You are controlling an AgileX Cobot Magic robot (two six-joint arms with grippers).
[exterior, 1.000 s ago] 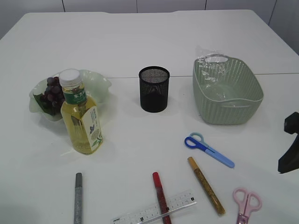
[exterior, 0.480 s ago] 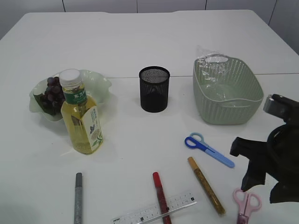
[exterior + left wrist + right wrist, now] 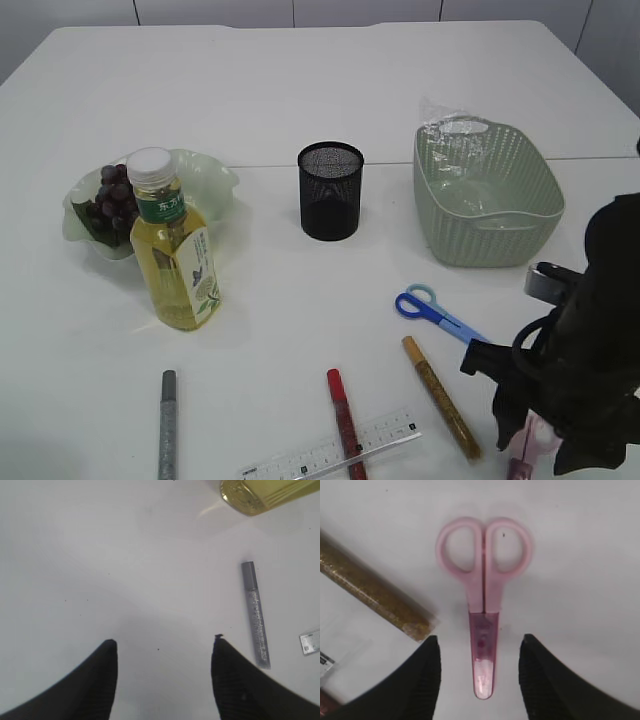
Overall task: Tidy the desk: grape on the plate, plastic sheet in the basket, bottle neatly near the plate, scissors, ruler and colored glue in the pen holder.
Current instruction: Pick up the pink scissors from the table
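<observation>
My right gripper (image 3: 480, 637) is open, its fingers either side of the capped blade of the pink scissors (image 3: 484, 580), which lie flat on the table. In the exterior view the right arm (image 3: 590, 370) covers most of them. My left gripper (image 3: 164, 640) is open over bare table, left of the silver glue pen (image 3: 255, 615). Blue scissors (image 3: 445, 320), gold glue (image 3: 440, 397), red glue (image 3: 345, 422) and the ruler (image 3: 330, 455) lie along the front. Grapes (image 3: 115, 200) sit on the plate (image 3: 215, 180), with the bottle (image 3: 175, 250) upright in front. The plastic sheet (image 3: 450, 135) is in the basket (image 3: 487, 195).
The black mesh pen holder (image 3: 330, 190) stands mid-table between plate and basket. The red glue lies across the ruler. The gold glue's end (image 3: 380, 600) lies just left of my right fingers. The bottle's base (image 3: 260, 495) shows far ahead of my left gripper.
My right arm has come in from the right edge toward the front and now stands over the pink scissors, hiding most of them. Nothing on the table has moved.
</observation>
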